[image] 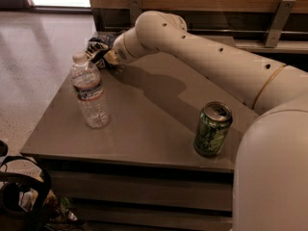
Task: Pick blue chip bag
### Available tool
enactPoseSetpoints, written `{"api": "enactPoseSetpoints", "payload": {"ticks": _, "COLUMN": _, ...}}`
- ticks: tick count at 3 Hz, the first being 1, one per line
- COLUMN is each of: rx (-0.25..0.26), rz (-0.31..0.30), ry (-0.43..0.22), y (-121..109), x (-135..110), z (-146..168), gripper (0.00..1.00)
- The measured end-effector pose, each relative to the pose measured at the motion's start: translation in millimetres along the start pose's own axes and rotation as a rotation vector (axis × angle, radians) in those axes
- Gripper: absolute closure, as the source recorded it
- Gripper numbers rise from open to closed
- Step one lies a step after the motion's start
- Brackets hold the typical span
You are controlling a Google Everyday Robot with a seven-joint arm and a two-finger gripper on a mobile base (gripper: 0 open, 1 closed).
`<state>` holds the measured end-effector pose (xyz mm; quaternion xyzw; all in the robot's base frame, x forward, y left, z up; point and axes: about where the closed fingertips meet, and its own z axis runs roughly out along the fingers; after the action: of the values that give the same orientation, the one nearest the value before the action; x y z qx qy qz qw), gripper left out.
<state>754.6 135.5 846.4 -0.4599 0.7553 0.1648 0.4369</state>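
Note:
The blue chip bag (97, 44) is a crumpled dark navy bag with white markings. It lies at the far left corner of the grey table (144, 124). My gripper (109, 58) reaches across the table on the white arm and is right at the bag's near right side, touching or almost touching it. The arm's wrist hides part of the bag.
A clear water bottle (89, 91) stands upright near the table's left edge, just in front of the bag and gripper. A green soda can (212, 129) stands at the front right. A wooden wall with metal brackets runs behind the table. Dark gear (24, 196) sits on the floor at front left.

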Motion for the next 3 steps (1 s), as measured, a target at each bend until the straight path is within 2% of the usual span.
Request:
{"api": "enactPoseSetpoints", "payload": {"ticks": 2, "rx": -0.002, "rz": 0.000, "ry": 0.001, "y": 0.8, "x": 0.2, "z": 1.0, "gripper": 1.00}}
{"api": "enactPoseSetpoints", "payload": {"ticks": 3, "rx": -0.004, "rz": -0.026, "ry": -0.028, "y": 2.7, "x": -13.4, "z": -17.0, "gripper": 1.00}}
